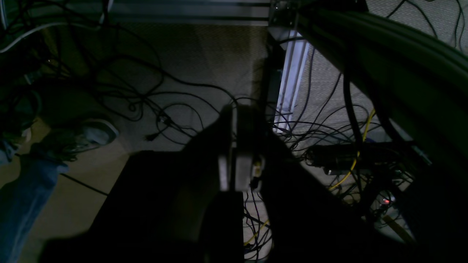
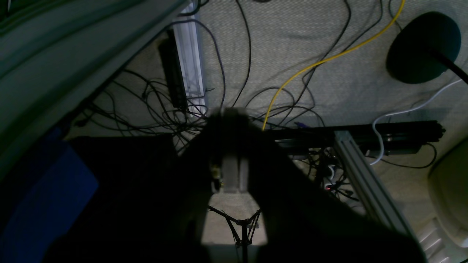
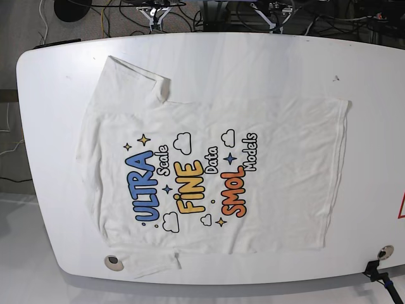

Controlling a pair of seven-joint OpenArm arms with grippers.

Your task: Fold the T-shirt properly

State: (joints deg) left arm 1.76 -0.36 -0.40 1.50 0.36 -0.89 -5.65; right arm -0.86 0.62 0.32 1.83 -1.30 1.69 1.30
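The T-shirt (image 3: 209, 164) lies spread flat on the white table (image 3: 253, 57), print side up, with the coloured lettering near its middle. One sleeve (image 3: 136, 76) points to the far left; the other (image 3: 155, 263) reaches the table's near edge. Both arms show at the top edge of the base view. In the left wrist view my left gripper (image 1: 234, 113) is shut with nothing in it, hanging over the cable-strewn floor. My right gripper (image 2: 228, 113) is likewise shut and empty above the floor. No cloth appears in either wrist view.
Tangled black cables and a yellow cable (image 2: 321, 60) cover the carpet. An aluminium frame rail (image 2: 362, 179) and a round black stand base (image 2: 420, 47) are below. A person's jeans leg (image 1: 22, 197) and shoe (image 1: 93, 133) stand at the left. A small round disc (image 3: 112, 260) sits at the table's near edge.
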